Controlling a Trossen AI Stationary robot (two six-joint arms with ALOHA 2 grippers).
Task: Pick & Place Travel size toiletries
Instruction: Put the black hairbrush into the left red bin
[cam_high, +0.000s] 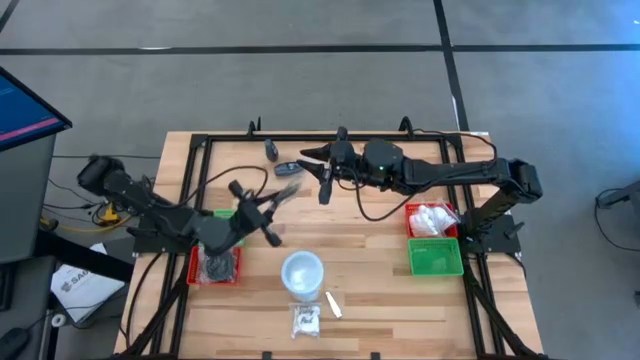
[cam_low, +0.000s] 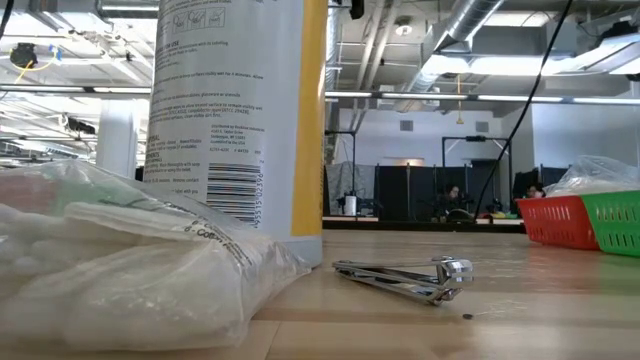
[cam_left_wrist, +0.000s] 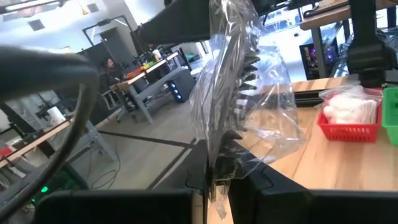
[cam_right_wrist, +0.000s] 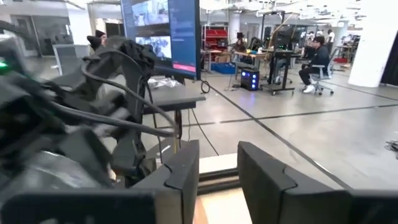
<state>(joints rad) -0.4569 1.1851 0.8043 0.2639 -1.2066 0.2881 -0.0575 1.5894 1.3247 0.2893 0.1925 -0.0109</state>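
Small print and a barcode on the white bottle (cam_low: 235, 110), too fine to read.

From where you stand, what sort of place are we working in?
Probably an open robotics lab or workshop: exposed ceiling ducts, workbenches with computers, people seated at desks, and a large monitor by the wooden table.

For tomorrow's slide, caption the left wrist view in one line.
Left gripper shut on a wrapped black comb, with a red tray beyond.

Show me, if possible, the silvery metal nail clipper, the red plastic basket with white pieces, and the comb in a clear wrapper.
Silvery metal nail clipper (cam_low: 405, 279): low view, middle of its lever.
Red plastic basket (cam_high: 431, 235): high view, its near rim.
Comb in a clear wrapper (cam_left_wrist: 245, 87): left wrist view, its dark teeth.
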